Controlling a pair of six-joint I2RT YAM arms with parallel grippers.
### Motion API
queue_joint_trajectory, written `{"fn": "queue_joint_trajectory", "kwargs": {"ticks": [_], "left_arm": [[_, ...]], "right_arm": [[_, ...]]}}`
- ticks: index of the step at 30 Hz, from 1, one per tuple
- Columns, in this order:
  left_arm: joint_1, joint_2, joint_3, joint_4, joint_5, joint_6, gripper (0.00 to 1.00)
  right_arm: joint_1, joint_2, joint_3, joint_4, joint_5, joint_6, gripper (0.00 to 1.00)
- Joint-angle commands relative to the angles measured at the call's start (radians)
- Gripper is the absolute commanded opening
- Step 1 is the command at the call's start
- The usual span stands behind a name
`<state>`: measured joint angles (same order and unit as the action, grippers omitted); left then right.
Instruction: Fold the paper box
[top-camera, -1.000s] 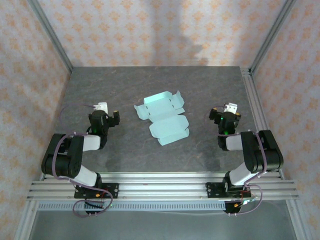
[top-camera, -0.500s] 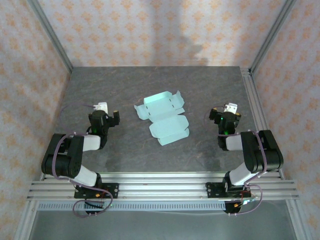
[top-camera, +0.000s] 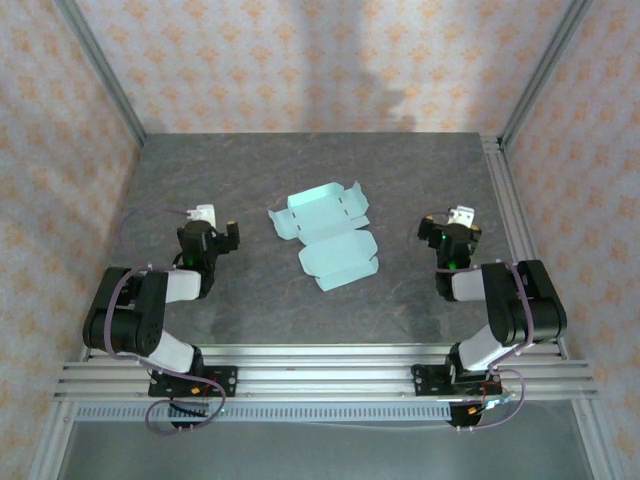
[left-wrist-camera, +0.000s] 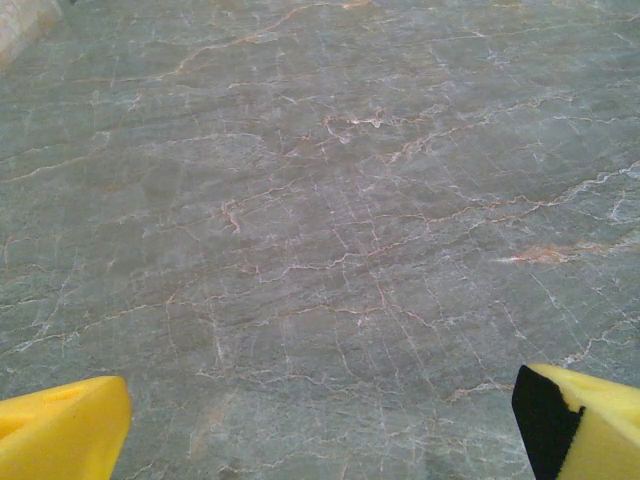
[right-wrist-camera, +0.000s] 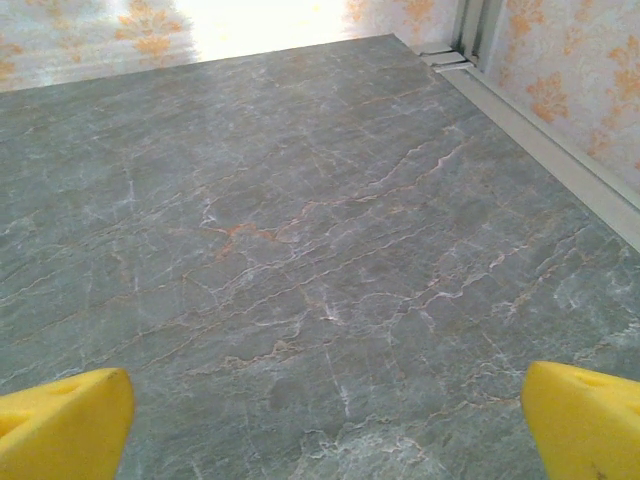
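Paper box (top-camera: 327, 238) lies flat on the table (top-camera: 250, 170), between both sets of jaws, touching neither. Left gripper (left-wrist-camera: 320, 435) and right gripper (right-wrist-camera: 320, 420): jaws wide apart, empty.

My left gripper (left-wrist-camera: 320, 428) and right gripper (right-wrist-camera: 320, 420): jaws spread wide. Left arm (top-camera: 135, 315) and right arm (top-camera: 515, 305): folded low.

Obstacle: the box (top-camera: 325, 240), lying flat at the centre of the table (top-camera: 240, 170). The left gripper (top-camera: 208, 228) stands at 9 o'clock of it and the right gripper (top-camera: 452, 230) at 3 o'clock, both well apart from it, jaws wide. Bare surface lies between each gripper and the box. At 12 o'clock the surface runs free to the back wall (top-camera: 320, 70). A rail (top-camera: 505, 200) borders the 3 o'clock edge.
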<state>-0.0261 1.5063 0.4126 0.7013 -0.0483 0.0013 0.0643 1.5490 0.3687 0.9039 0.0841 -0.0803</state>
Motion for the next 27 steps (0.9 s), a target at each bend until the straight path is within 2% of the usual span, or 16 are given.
{"fn": "queue_joint_trajectory", "kwargs": {"ticks": [1, 3, 6, 9, 13, 16, 20, 24, 27], "left_arm": [[-0.013, -0.020, 0.037, -0.008, -0.002, 0.023, 1.00], [-0.022, -0.036, 0.058, -0.057, -0.003, 0.032, 1.00], [-0.076, -0.082, 0.149, -0.257, -0.067, 0.061, 1.00], [-0.187, -0.127, 0.206, -0.379, -0.192, 0.104, 1.00], [-0.338, -0.169, 0.278, -0.516, -0.292, 0.099, 1.00], [-0.436, -0.198, 0.316, -0.586, -0.332, 0.013, 1.00], [-0.514, -0.216, 0.334, -0.644, -0.325, -0.189, 1.00], [-0.540, -0.228, 0.314, -0.644, -0.265, -0.359, 1.00], [-0.540, -0.239, 0.295, -0.650, -0.271, -0.424, 1.00]], "right_arm": [[-0.003, -0.077, 0.010, -0.049, -0.032, -0.007, 0.99], [0.006, -0.144, 0.045, -0.165, -0.051, -0.027, 0.99], [0.066, -0.213, 0.108, -0.313, -0.028, -0.080, 0.99], [0.117, -0.266, 0.197, -0.495, -0.026, -0.062, 0.99], [0.153, -0.296, 0.319, -0.728, -0.053, 0.056, 0.99], [0.157, -0.279, 0.412, -0.908, -0.133, 0.148, 0.99], [0.173, -0.220, 0.503, -1.054, -0.229, 0.222, 0.99], [0.204, -0.121, 0.581, -1.115, -0.284, 0.224, 1.00], [0.225, -0.025, 0.655, -1.176, -0.316, 0.229, 0.97]]}}
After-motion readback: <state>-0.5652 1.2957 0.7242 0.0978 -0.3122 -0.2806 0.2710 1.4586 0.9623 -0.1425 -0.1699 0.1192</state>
